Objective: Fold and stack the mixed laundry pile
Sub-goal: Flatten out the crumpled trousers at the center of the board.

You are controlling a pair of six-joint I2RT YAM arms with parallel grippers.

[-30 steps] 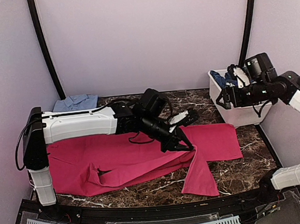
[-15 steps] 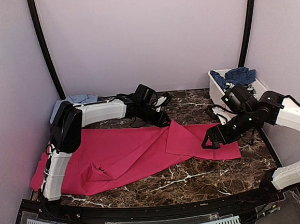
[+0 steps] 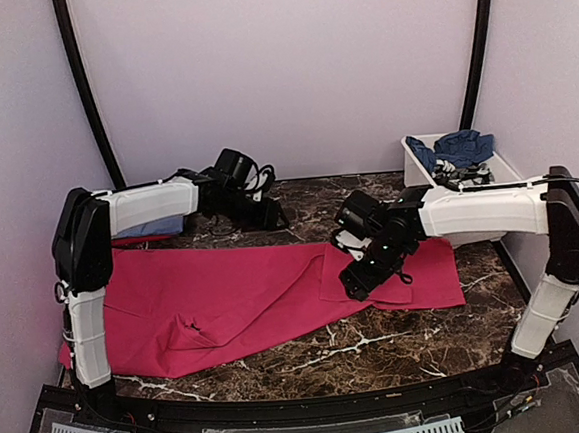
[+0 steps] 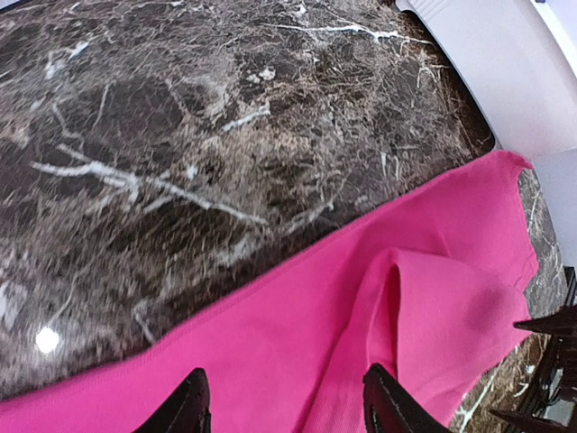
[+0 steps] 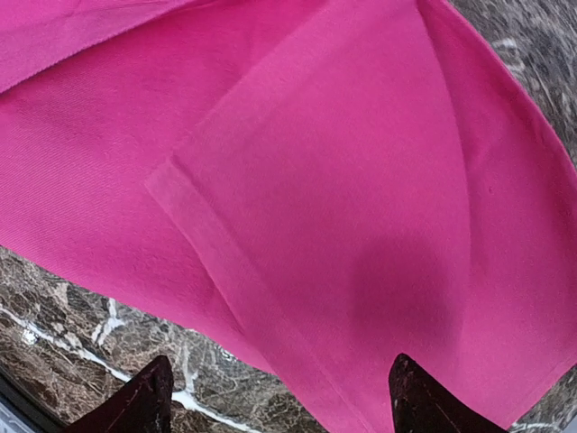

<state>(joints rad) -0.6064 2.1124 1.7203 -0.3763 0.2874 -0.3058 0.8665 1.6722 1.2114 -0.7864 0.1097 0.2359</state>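
Both empty, jaws apart, left gripper (image 4: 287, 402), right gripper (image 5: 276, 397) over magenta garment (image 3: 226, 302), white tub (image 3: 412, 170) beyond.

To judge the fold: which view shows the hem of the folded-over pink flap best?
The right wrist view: the hem runs across it, close and sharp. The top external view shows the flap small, without hem detail; the left wrist view shows it farther off, hem indistinct.

We see the garment (image 3: 226, 302) spread across the table (image 3: 380, 345) from the left edge to right of centre, a flap folded over its right end. The right claw (image 3: 360, 281) hangs over that flap. The left claw (image 3: 275, 220) sits behind the garment. A shirt (image 3: 160, 228) lies back left, and the tub (image 3: 413, 172), holding clothes (image 3: 455, 148), back right.
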